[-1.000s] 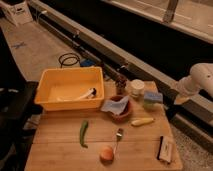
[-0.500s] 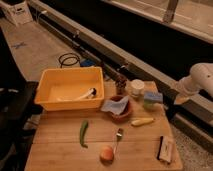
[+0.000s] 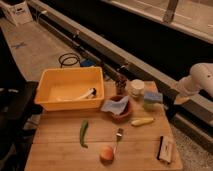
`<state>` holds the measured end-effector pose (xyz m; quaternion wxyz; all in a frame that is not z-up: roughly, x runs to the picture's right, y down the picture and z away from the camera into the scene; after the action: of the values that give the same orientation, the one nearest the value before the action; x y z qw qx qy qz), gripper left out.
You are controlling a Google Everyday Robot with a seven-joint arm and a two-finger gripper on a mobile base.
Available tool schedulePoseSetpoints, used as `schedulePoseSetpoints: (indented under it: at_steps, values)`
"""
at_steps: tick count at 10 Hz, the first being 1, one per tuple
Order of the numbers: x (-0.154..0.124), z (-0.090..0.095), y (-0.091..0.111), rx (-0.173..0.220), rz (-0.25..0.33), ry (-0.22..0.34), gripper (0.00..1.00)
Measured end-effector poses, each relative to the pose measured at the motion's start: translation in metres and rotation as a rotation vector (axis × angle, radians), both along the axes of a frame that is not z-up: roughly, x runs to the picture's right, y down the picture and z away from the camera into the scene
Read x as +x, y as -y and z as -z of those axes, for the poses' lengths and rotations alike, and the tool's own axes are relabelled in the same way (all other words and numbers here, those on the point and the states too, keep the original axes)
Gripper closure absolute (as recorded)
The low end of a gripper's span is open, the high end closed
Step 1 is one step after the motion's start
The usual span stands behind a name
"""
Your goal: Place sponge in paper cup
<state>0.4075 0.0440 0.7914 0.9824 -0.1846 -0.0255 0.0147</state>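
The sponge (image 3: 153, 96), a small light-blue block, rests on top of a small green cup (image 3: 149, 105) at the table's right side. Just left of it and slightly further back stands the white paper cup (image 3: 136, 88), upright. My white arm (image 3: 199, 78) comes in from the right edge of the camera view. Its gripper (image 3: 179, 98) hangs open beyond the table's right edge, to the right of the sponge and apart from it, with nothing in it.
A yellow bin (image 3: 60, 99) holding a white utensil fills the back left. A brown bowl (image 3: 121, 116) with a pale-blue cloth (image 3: 115, 105), a yellow fruit (image 3: 142, 121), green pepper (image 3: 83, 133), fork (image 3: 118, 136), orange fruit (image 3: 106, 152) and black-and-white bar (image 3: 165, 148) lie on the wooden table (image 3: 60, 155).
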Motion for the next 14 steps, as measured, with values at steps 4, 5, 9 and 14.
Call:
schedulePoseSetpoints:
  at_steps: [4,5,9,14]
  values:
    - [0.000,0.000,0.000,0.000,0.000,0.000,0.38]
    - [0.000,0.000,0.000,0.000,0.000,0.000,0.38]
    - [0.000,0.000,0.000,0.000,0.000,0.000,0.38]
    - [-0.021,0.005,0.002,0.002,0.056,0.014,0.38]
